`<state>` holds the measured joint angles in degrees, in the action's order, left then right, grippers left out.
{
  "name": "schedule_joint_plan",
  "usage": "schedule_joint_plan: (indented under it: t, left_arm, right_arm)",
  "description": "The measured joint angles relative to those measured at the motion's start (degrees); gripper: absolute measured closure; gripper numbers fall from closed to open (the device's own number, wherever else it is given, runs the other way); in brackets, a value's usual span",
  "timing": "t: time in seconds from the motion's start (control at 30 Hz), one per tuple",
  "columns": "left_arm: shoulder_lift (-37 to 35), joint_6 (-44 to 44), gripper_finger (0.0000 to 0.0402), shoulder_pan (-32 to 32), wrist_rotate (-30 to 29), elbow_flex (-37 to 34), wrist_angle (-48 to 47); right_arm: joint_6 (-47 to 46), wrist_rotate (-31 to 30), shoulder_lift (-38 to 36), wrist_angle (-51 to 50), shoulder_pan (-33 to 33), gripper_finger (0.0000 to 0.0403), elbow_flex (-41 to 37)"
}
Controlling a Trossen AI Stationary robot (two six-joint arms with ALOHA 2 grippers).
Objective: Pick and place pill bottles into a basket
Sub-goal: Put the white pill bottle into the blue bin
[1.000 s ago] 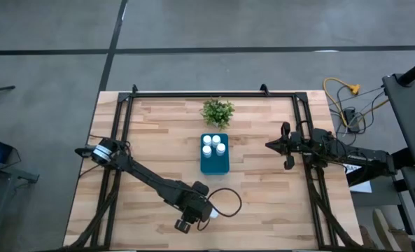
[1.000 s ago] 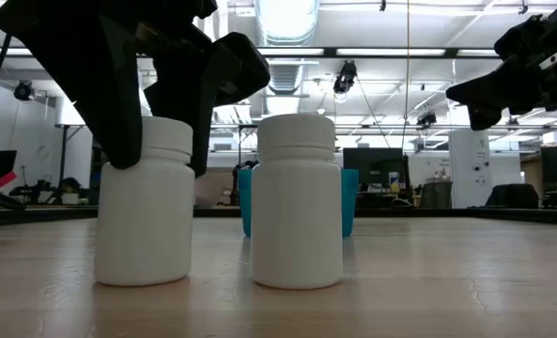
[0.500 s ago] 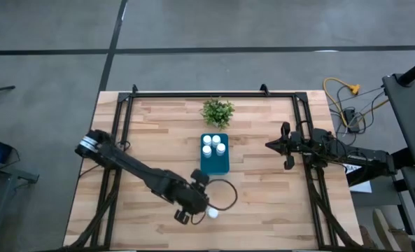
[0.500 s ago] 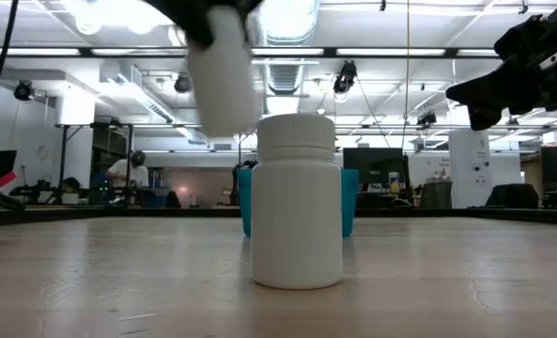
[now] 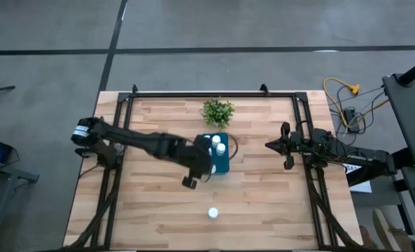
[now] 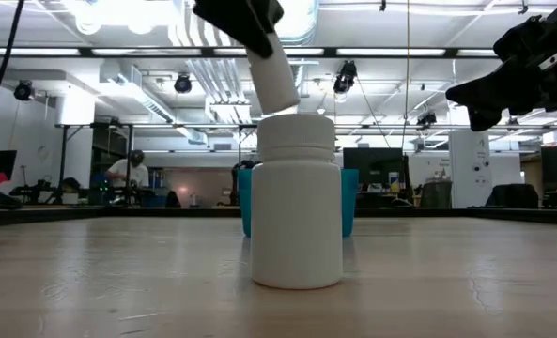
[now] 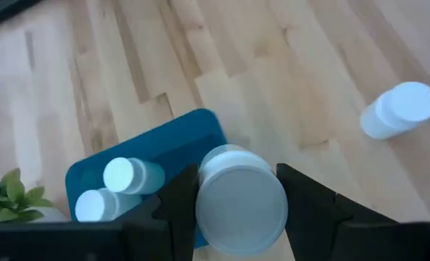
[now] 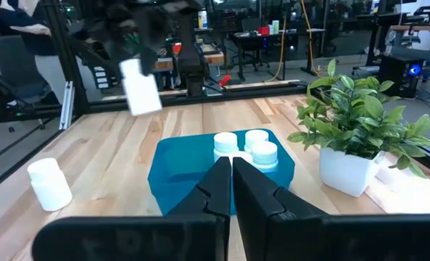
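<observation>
My left gripper [image 5: 207, 168] hangs above the near end of the teal basket [image 5: 221, 162], shut on a white pill bottle [image 7: 240, 199]. The low view shows that bottle [image 6: 273, 80] tilted, high above the table. Four more pill bottles [image 8: 247, 148] stand upright in the basket's far half. One pill bottle [image 5: 212, 213] stands on its base near the table's front edge; it fills the middle of the low view [image 6: 297, 202]. My right gripper [image 5: 285, 145] waits shut at the table's right side. My left gripper pinches the bottle between its two fingers [image 7: 182, 206], on opposite sides of its cap end [image 7: 273, 206]. The fingers slant down from the table's left side. The bottle hangs tilted below them, lifted clear, with its base [image 6: 283, 97] lowest.
A small green plant in a white pot [image 5: 217, 112] stands just beyond the basket's far end. A dark frame [image 5: 207, 93] runs along the table's far, left and right sides. Bare wood lies to the left and right of the basket.
My left gripper has lifted the bottle off the table beside the one still standing near the front edge. It has carried it up and toward the far edge, over the basket's near end. The bottle has tipped from upright to tilted.
</observation>
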<state>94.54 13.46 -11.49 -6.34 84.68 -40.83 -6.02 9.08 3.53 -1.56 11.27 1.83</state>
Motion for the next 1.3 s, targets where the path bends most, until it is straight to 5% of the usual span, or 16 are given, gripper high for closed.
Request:
schedule_joint_plan:
  t: [0.43,1.3]
  left_arm:
    - [5.3,2.1,0.0257,7.8,10.1,0.0,-0.5]
    - [11.8,3.4,0.0257,11.8,15.2,-0.5,-1.7]
  right_arm:
    - [0.2,0.0,0.1,0.0,0.0,0.0394,0.0]
    - [0.1,0.0,3.5,0.0,0.0,0.0394,0.0]
